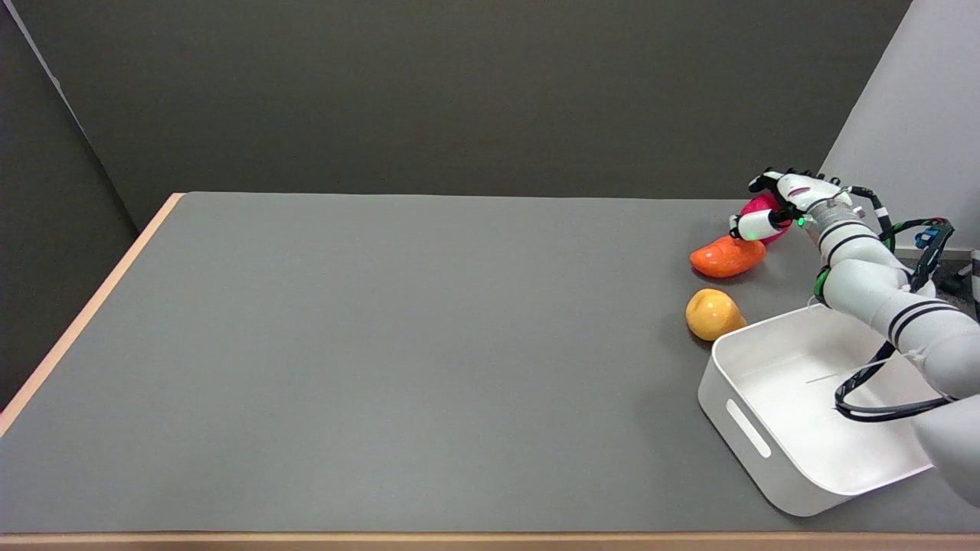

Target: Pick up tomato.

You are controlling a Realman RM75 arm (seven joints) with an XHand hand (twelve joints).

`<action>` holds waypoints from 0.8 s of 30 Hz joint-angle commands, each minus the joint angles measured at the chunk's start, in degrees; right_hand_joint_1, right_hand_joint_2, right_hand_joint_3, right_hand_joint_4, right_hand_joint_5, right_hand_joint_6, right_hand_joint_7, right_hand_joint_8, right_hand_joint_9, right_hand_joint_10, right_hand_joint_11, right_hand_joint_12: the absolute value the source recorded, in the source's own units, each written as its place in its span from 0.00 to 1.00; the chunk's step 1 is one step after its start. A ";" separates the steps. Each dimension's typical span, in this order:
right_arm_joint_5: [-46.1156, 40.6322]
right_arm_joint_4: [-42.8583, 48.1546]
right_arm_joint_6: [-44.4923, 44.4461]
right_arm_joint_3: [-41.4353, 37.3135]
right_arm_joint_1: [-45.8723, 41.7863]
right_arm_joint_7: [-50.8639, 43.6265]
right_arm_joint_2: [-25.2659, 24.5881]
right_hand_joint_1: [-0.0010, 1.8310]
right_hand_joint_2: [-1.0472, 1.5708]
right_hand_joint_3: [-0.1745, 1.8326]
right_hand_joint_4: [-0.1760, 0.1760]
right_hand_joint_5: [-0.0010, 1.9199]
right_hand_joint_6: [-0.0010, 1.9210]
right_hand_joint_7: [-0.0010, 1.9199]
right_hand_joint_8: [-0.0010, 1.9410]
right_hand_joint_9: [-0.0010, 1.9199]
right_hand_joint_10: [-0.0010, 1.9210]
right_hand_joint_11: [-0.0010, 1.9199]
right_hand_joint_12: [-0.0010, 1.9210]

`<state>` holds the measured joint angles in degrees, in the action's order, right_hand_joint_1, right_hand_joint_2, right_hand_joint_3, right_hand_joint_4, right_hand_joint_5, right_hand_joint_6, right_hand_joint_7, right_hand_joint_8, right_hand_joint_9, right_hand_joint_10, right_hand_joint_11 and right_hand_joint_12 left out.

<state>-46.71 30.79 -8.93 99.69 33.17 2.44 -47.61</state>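
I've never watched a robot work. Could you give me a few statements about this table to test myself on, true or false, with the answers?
1. The white bin has fruit in it. False: no fruit shows inside it.
2. The right hand is at the red tomato. True.
3. The yellow fruit lies beside the bin. True.
4. The orange fruit lies at the table's left edge. False: it lies far right, by the tomato.

The right hand [785, 200] covers most of the red tomato [759, 207], so any grip cannot be told, and the right picture edge cuts off the arm.
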 commanded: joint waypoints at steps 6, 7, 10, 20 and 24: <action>-0.17 -5.82 -0.19 0.78 4.01 0.01 -1.20 0.33 0.63 0.56 0.87 0.13 0.28 0.14 0.16 0.09 0.33 0.06 0.66; -0.18 -5.82 -0.19 1.11 4.17 0.01 -1.24 0.33 0.63 0.56 0.87 0.13 0.28 0.14 0.16 0.09 0.33 0.06 0.66; -0.13 -5.60 -0.19 1.59 4.41 0.01 -1.31 0.33 0.63 0.56 0.87 0.13 0.28 0.14 0.16 0.09 0.33 0.06 0.66; -0.13 -3.51 0.29 2.92 3.74 0.01 -1.39 0.34 0.63 0.56 0.88 0.14 0.28 0.14 0.16 0.10 0.33 0.06 0.66; -0.13 -3.43 0.49 3.09 3.15 0.01 -1.39 0.35 0.63 0.55 0.88 0.14 0.28 0.14 0.16 0.10 0.33 0.07 0.66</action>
<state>-46.80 26.54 -9.08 101.43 36.64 2.44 -48.71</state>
